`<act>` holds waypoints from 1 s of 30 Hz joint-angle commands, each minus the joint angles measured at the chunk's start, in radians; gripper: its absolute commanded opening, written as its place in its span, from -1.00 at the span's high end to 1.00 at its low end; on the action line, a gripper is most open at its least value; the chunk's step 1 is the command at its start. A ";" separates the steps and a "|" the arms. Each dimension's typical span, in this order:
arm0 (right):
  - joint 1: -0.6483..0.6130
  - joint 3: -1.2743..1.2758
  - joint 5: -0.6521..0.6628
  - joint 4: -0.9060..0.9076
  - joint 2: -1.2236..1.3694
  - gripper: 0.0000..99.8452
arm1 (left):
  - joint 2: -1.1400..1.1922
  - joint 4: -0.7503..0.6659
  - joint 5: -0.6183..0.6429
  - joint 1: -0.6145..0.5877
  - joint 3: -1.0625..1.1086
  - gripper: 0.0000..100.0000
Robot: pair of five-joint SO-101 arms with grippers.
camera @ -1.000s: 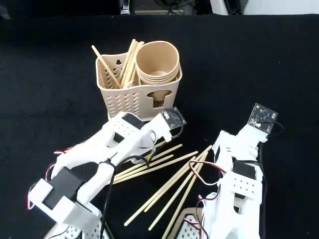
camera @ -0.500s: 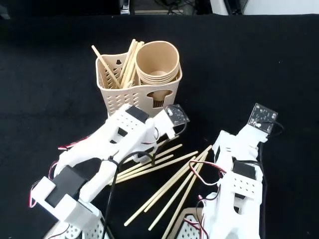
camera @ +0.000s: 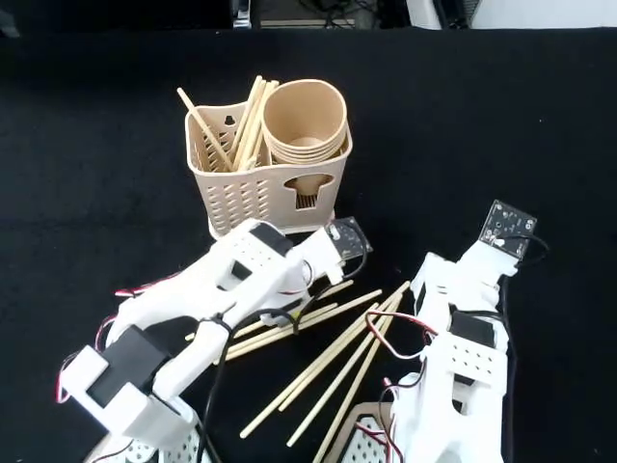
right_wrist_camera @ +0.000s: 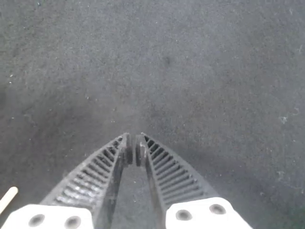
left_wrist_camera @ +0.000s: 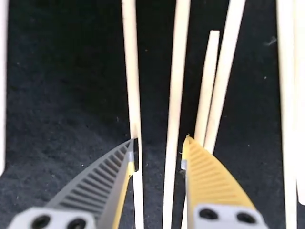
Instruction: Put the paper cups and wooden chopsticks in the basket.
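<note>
A beige slotted basket stands on the black cloth and holds a stack of paper cups and several wooden chopsticks. More loose chopsticks lie fanned out in front of it. My left arm reaches down over their upper ends. In the left wrist view my left gripper is open just above the cloth, with one chopstick running between its fingers and another touching one fingertip. My right gripper is shut on nothing over bare cloth.
My right arm rests at the right, beside the chopstick pile. One chopstick tip lies at the edge of the right wrist view. Black cloth covers the whole table, with open space right of and behind the basket.
My left arm has drawn back a little over the loose chopsticks. The right arm, basket and cups have not moved.
</note>
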 commanded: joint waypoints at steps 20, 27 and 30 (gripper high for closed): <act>-0.017 -0.045 -0.002 -0.021 -0.013 0.91 | -0.003 -0.057 -0.038 -0.033 0.004 0.65; -0.017 -0.045 -0.002 -0.021 -0.013 0.91 | -0.002 -0.055 -0.041 -0.061 0.038 0.56; -0.017 -0.045 -0.002 -0.021 -0.013 0.91 | -0.002 -0.057 -0.043 -0.059 0.041 0.56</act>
